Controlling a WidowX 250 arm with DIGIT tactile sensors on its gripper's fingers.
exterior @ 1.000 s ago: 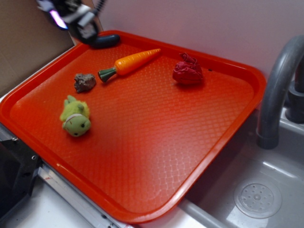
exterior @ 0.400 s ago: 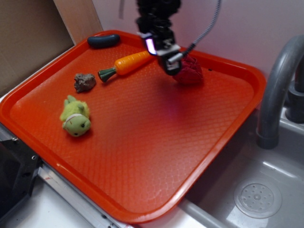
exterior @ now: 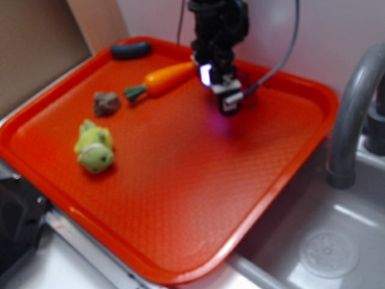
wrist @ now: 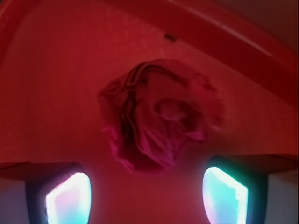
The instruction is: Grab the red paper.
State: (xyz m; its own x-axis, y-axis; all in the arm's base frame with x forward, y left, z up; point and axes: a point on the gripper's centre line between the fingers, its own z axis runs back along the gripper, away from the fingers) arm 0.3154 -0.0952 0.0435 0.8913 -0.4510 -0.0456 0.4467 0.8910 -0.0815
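Red paper (wrist: 161, 116) just beyond spread fingers (wrist: 67, 198)

Our black arm, lit at the tip

We see our arm (exterior: 218, 27) as a stack of black, blocky segments, blurred in the exterior view, with a grey cable (exterior: 287, 51) looping off its right side and a thinner dark line rising behind it. Our gripper (exterior: 228, 103) carries a violet-white light and pale grey patches; from the wrist its two fingertips (wrist: 67, 198) glow pink-white and cyan in dark frames
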